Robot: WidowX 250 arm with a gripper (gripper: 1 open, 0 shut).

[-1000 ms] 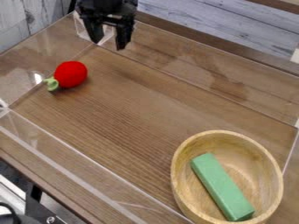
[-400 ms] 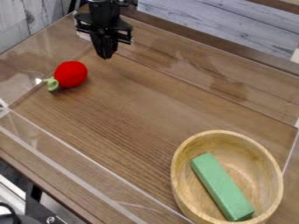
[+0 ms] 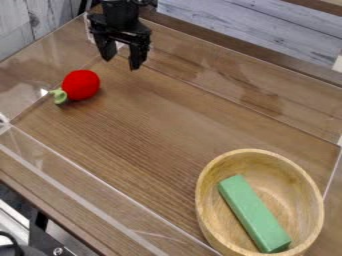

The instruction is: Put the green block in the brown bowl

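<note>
Resting inside the brown bowl (image 3: 211,180), the green block (image 3: 254,214) is held by nothing. It is laid lengthwise across the bowl's floor, slanted, with its far end toward the left of the view and its near end toward the right. No part of it is seen hanging over the rim; the thick rim is left exposed all around. Pale wood is shown on both sides of the block.

The gripper (image 3: 122,62) is seen well apart from the bowl, up and to the left of it in the view, fingers spread, nothing pinched between them. Whether the tabletop is touched by the fingertips can't be told from this angle.

The red fruit (image 3: 82,84) is placed left of the bowl and farther up the view, well apart from it, on the wooden table (image 3: 174,120). Its green stem end (image 3: 60,97) is pointed toward the lower left. The gripper is seen above and right of the fruit, apart from it.

Dark hardware (image 3: 43,238) is partly shown at the frame's edge, well left of the bowl; its details can't be made out.
</note>
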